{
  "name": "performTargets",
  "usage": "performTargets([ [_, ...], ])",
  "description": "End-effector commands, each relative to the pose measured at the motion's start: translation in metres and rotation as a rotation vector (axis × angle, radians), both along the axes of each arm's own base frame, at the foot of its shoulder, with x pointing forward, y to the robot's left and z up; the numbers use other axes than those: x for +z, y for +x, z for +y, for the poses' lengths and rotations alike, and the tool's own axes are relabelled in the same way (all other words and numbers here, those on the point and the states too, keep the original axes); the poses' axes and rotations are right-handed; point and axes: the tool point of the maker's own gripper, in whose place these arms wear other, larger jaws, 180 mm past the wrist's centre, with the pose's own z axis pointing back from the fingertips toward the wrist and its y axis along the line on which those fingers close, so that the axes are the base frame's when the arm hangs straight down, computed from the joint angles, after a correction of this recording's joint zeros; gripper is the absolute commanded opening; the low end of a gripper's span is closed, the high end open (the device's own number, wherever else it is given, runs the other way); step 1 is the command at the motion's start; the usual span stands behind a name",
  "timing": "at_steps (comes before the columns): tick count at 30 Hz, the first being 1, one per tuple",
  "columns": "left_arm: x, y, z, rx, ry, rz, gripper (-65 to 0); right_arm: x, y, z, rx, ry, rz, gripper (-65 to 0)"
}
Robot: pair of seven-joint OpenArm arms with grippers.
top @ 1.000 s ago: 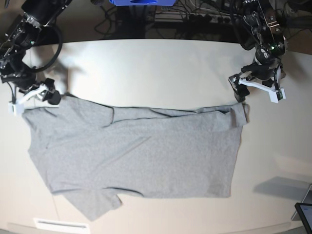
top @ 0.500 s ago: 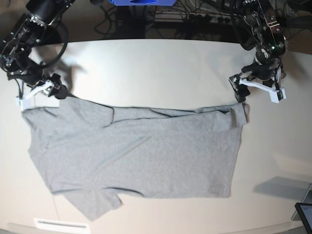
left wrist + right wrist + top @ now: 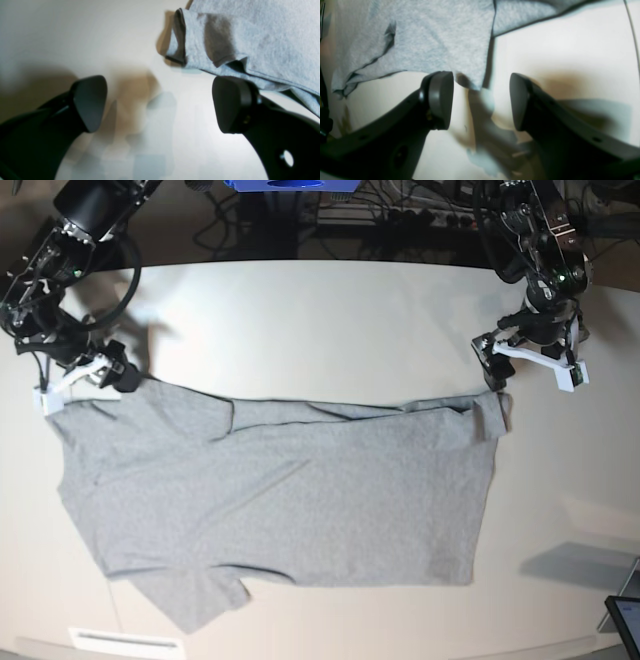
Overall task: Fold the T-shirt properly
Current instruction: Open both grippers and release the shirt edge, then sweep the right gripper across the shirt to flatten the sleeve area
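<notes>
At the far left of the table [image 3: 330,310], the right tool [image 3: 82,380] has shifted over the last second: it sat just off the shirt's far-left corner, and it now stands a little nearer the shirt's edge and slightly to the right, its white and black fingers straddling the cloth's tip. The right wrist view bears this out: the grey corner hangs between the two dark pads [image 3: 440,100], which stand partly apart and do not yet pinch it. The left tool [image 3: 530,365], at the far right, has not moved in that time; it hovers with its pads spread wide just beyond the shirt's far-right corner, where the hem is rolled over on itself, and it holds nothing.

Spread across the middle of the table lies the T-shirt [image 3: 290,500], plain grey side up, collar end to the left and hem to the right, with one sleeve poking out at the near left and a strip along the far edge already turned over.

My reading is that the right tool is lining up a grip on its corner while the left waits at the other, so the next fold would carry the far edge towards the near side.

No brand, label or lettering can be read on the shirt from any view; only plain heathered cloth shows.
</notes>
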Motion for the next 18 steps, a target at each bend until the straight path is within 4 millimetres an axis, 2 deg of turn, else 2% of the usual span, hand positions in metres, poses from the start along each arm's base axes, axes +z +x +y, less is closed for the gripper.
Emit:
performTargets([
  [1, 0.013, 0.006, 0.005, -0.003, 0.028, -0.042, 0.0, 0.012, 0.01, -0.004, 0.001, -0.012, -0.047, -34.5],
  [5, 0.013, 0.006, 0.005, -0.003, 0.028, -0.042, 0.0, 0.012, 0.01, -0.004, 0.001, -0.012, -0.048, -53.4],
  [8, 0.013, 0.006, 0.005, -0.003, 0.027, -0.042, 0.0, 0.012, 0.01, -0.005, 0.002, -0.013, -0.047, -62.2],
  [10, 0.013, 0.006, 0.005, -0.003, 0.027, -0.042, 0.0, 0.011, 0.009, -0.004, 0.009, -0.013, -0.04, -64.6],
  [18, 0.012, 0.006, 0.005, -0.003, 0.027, -0.04, 0.0, 0.023, 0.023, -0.002, 0.029, -0.014, -0.064, -64.4],
])
